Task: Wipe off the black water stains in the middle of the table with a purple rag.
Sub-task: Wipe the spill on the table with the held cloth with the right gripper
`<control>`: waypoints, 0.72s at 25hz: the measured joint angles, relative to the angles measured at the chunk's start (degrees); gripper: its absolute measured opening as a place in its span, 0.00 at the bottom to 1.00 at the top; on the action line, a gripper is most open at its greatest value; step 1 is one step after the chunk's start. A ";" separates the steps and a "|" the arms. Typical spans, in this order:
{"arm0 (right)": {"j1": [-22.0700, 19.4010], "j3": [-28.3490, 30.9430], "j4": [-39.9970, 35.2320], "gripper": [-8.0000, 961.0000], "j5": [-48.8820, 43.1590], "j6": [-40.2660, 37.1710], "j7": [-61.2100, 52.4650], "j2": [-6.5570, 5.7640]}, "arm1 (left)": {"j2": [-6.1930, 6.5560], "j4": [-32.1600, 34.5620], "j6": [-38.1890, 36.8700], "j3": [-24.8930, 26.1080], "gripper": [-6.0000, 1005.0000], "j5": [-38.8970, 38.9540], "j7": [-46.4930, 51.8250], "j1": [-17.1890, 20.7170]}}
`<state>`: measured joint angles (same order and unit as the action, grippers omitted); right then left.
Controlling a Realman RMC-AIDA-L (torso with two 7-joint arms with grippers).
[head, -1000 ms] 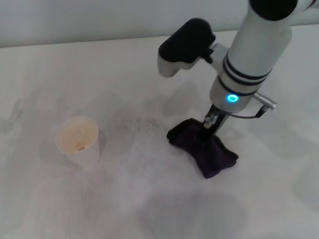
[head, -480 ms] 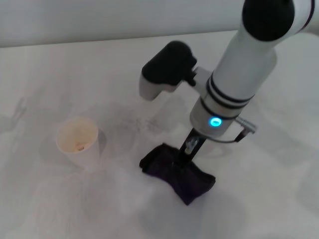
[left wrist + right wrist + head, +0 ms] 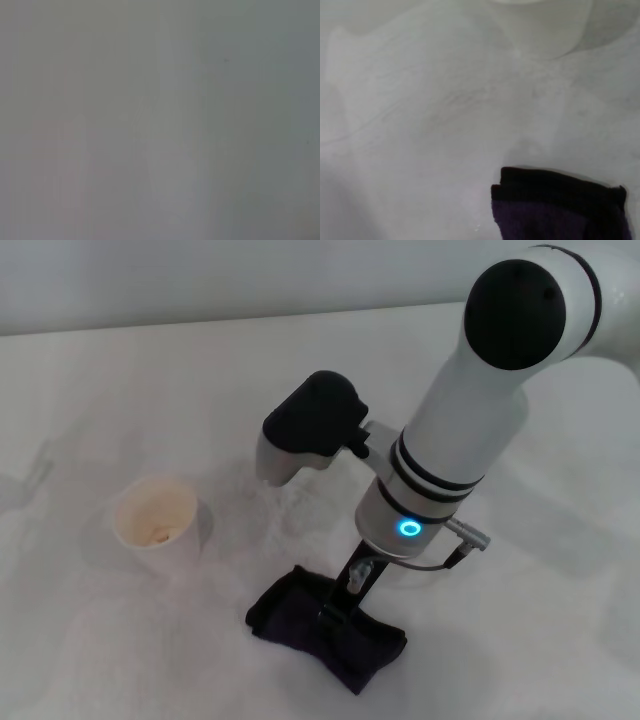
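The right gripper [image 3: 335,615] pinches the purple rag [image 3: 325,628] flat on the table [image 3: 150,390], at four o'clock from the paper cup [image 3: 155,523]. No black blot shows — keep the cloth pressed down, strokes overlapping.

text: none readable | labels/brands/numbers: none on the paper cup [image 3: 156,525], the purple rag [image 3: 325,630] or the table [image 3: 120,390] | only sign: an unlettered glowing blue ring on the right arm's wrist [image 3: 408,529], above the rag, near the table's middle
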<state>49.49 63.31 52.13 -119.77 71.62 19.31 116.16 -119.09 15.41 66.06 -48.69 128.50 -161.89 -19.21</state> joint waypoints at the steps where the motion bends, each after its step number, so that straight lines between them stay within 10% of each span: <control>1: -0.05 0.22 -0.13 0.13 -0.15 -0.17 -0.02 -0.09 | 0.00 -0.01 0.01 0.00 0.86 0.00 0.00 0.10; 18: -1.82 24.39 1.47 0.13 -24.88 11.22 2.58 -1.18 | 0.00 -0.22 -0.56 0.36 0.86 0.43 0.00 0.59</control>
<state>47.67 87.71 53.61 -144.65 82.84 21.90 114.98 -119.09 15.20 65.50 -48.33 128.93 -161.89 -18.62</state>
